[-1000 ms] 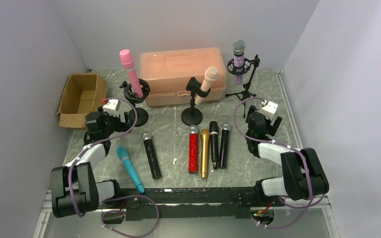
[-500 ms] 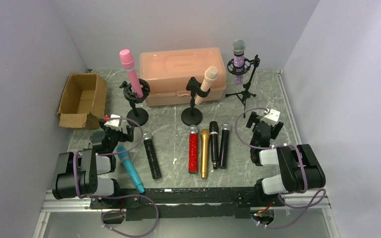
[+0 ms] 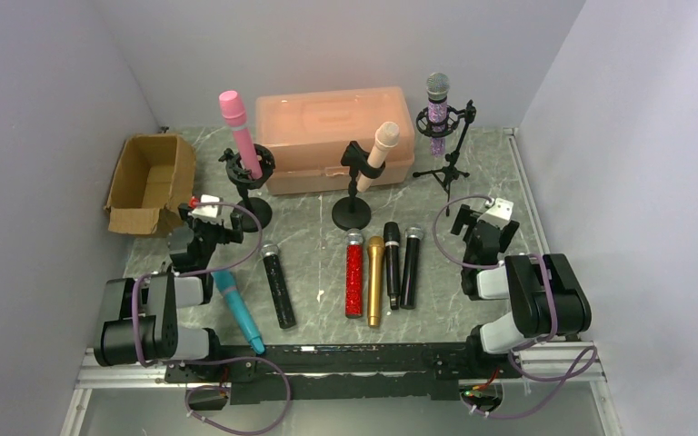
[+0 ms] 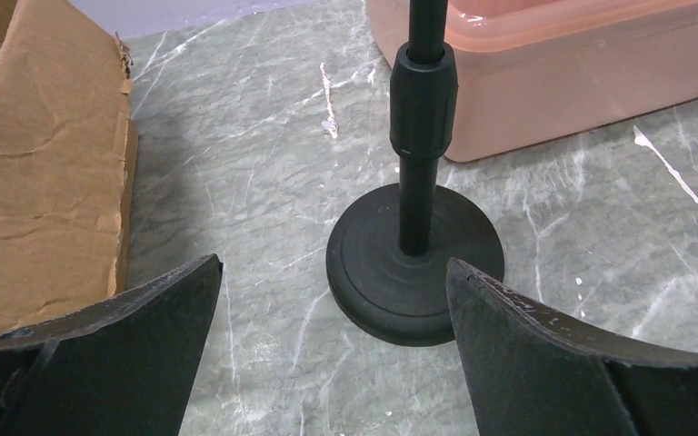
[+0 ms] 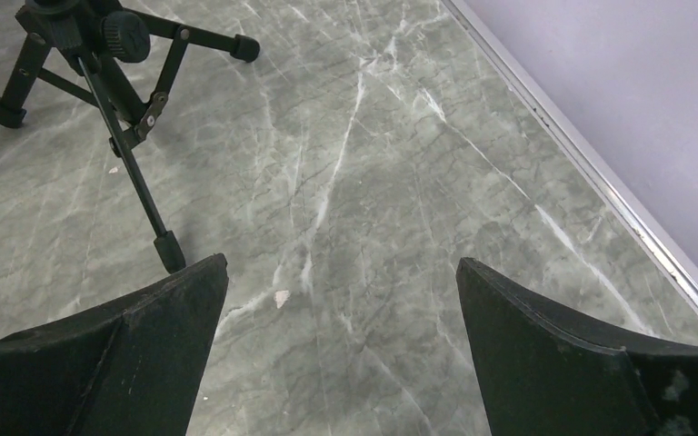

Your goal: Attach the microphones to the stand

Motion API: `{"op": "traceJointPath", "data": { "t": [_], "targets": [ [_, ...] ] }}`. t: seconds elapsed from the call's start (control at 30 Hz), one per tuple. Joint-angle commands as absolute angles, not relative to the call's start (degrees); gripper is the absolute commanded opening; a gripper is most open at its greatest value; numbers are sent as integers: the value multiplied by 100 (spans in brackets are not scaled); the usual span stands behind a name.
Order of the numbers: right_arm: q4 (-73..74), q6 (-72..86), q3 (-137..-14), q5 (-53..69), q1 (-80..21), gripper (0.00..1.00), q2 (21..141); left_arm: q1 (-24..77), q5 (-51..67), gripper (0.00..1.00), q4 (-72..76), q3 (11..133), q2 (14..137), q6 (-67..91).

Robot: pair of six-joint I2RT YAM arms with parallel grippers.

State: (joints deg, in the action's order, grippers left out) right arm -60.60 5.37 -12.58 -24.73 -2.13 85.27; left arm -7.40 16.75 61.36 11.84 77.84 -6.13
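My left end effector [image 4: 334, 262] gapes empty before a stand base [image 4: 373, 272]. My right end effector [image 5: 342, 260] gapes empty too.

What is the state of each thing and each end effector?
Pink microphone, mounted on left stand.
Peach microphone, mounted on middle stand.
Purple microphone, mounted on tripod.
Red microphone, lying loose.
Gold microphone, lying loose.
Teal microphone, lying loose.
Three black microphones, lying loose.
Plastic box, closed.
Cardboard box, open.
Left end effector, open, empty.
Right end effector, open, empty.
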Motion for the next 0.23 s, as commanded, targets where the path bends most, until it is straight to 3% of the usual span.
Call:
{"op": "traceJointPath", "data": {
  "t": [0.0, 0.2],
  "targets": [
    [-6395, 576, -1364, -2373, -202, 100, 8423, -729, 1617, 99, 6254, 1221, 7723, -527],
    [-6403, 580, -1363, -2373, -202, 100, 8427, -723, 1591, 99, 6227, 1242, 7738, -535]
  ]
}}
